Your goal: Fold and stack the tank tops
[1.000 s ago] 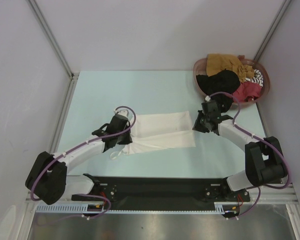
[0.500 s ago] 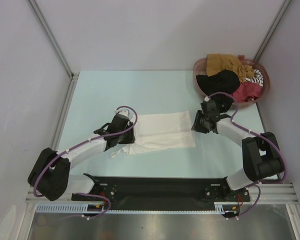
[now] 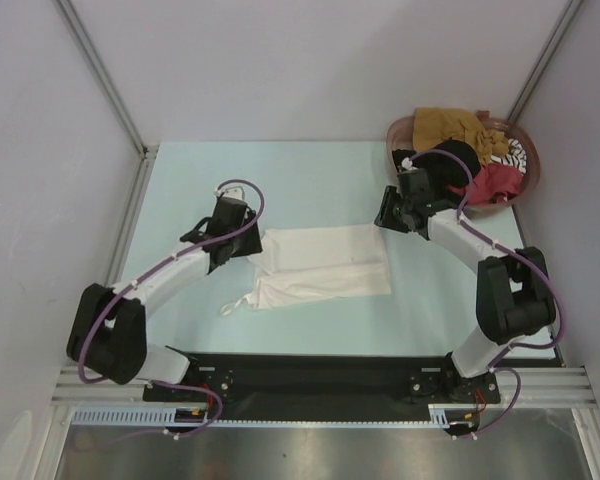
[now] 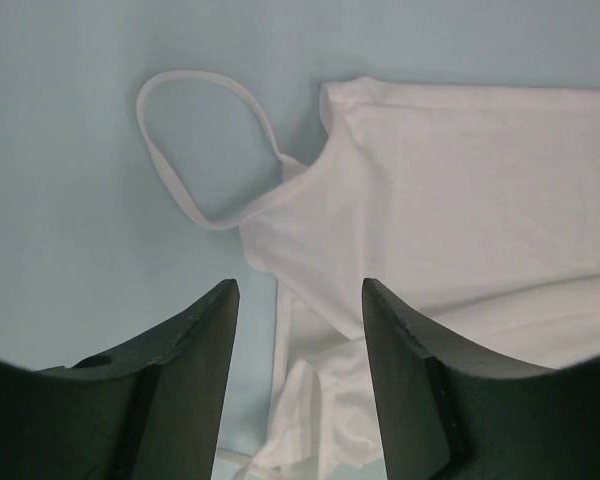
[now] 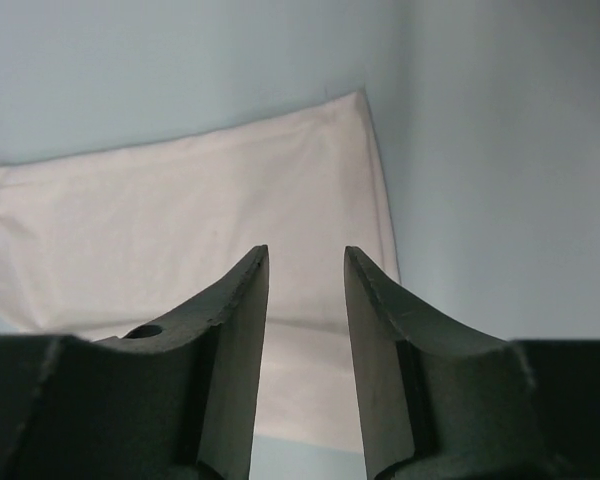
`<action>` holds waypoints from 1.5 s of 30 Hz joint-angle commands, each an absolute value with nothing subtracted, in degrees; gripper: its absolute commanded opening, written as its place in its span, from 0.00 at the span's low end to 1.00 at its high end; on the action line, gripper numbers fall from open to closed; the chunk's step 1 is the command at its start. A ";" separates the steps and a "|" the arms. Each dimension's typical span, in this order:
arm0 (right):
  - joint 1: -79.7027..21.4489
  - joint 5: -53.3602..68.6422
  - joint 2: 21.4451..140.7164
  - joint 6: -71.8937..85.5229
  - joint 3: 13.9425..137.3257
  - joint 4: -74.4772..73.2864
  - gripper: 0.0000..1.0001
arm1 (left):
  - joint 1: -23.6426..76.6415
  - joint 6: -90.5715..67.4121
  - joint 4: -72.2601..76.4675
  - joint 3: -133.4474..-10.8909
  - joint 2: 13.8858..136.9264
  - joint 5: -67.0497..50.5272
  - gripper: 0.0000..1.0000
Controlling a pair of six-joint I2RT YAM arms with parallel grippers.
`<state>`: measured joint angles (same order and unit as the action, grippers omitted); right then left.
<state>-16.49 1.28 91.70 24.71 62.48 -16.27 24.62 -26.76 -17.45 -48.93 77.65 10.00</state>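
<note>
While left gripper (image 4: 300, 292) and right gripper (image 5: 306, 256) hover parted, empty, over the white tank top (image 3: 325, 262), a garment-filled basket (image 3: 397, 129) sits nearby.

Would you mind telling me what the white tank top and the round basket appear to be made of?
White tank top: soft matte knit cloth, probably cotton; it lies limp with creases and a thin looping strap. Basket: likely moulded plastic, reddish-brown; smooth, evenly curved rim.
</note>
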 commanded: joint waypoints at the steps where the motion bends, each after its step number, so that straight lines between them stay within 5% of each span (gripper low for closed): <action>1: -16.43 0.09 96.92 22.76 67.57 -15.90 0.41 | 22.94 -24.70 -15.91 -53.17 82.95 10.63 0.58; 22: -16.88 -6.16 114.16 21.36 78.48 -16.79 0.37 | 21.18 -21.71 -18.10 -67.76 99.49 8.79 0.54; 45: -16.96 -4.04 115.05 21.36 78.05 -14.33 0.33 | 20.65 -19.42 -24.96 -77.43 109.51 6.77 0.52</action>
<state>-16.71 -4.49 114.24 22.17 76.58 -15.51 21.23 -20.93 -23.46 -74.83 109.14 8.14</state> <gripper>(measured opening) 0.326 0.522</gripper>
